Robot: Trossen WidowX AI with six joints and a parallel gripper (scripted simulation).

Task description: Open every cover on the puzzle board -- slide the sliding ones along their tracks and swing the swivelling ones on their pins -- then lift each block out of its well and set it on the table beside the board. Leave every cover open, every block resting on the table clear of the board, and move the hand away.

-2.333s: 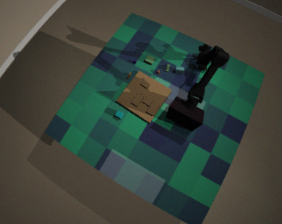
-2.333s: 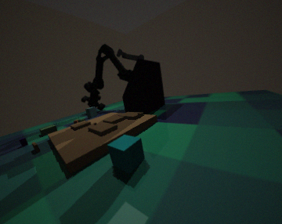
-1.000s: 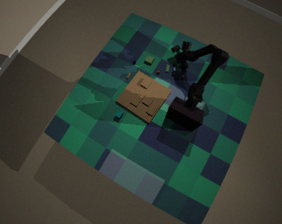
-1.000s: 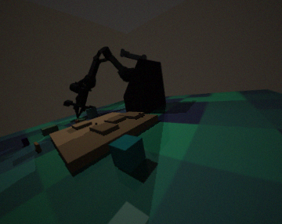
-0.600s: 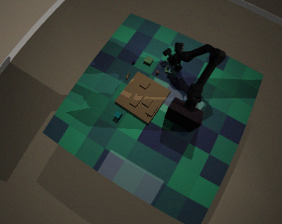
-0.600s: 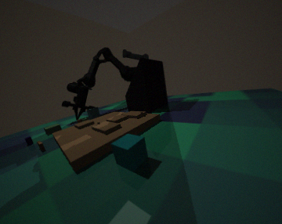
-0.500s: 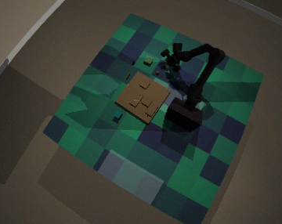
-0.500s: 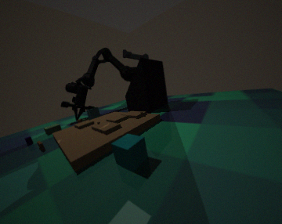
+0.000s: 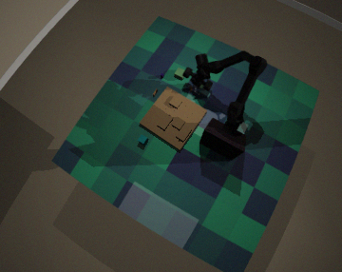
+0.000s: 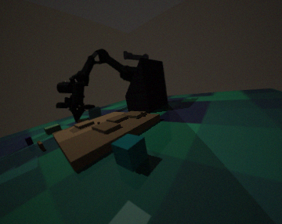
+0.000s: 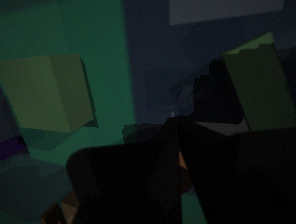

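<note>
The wooden puzzle board [image 9: 189, 110] [image 10: 92, 153] lies flat, with several raised cover plates, among them one cover [image 9: 175, 103] [image 10: 106, 128] and another cover [image 9: 179, 125] [image 10: 117, 119]. The wells are too dark to make out. A teal block [image 9: 142, 140] [image 10: 129, 150] stands on the table beside the board. A yellow-green block [image 9: 180, 73] [image 10: 52, 129] [image 11: 37, 92] lies off the board's far side; another green block [image 11: 265, 85] is right of the fingers in the wrist view. My gripper [image 10: 77, 120] [image 11: 174, 123] is shut and empty, pointing down, low beyond the board's far edge.
A small orange piece [image 9: 155, 92] [image 10: 41, 146] and a dark purple piece [image 9: 161, 76] [image 10: 29, 141] [image 11: 14, 148] lie off the board's edge. A reddish thing [image 11: 183, 161] shows partly behind the fingers. The arm's base [image 9: 223, 139] [image 10: 148, 84] stands close beside the board.
</note>
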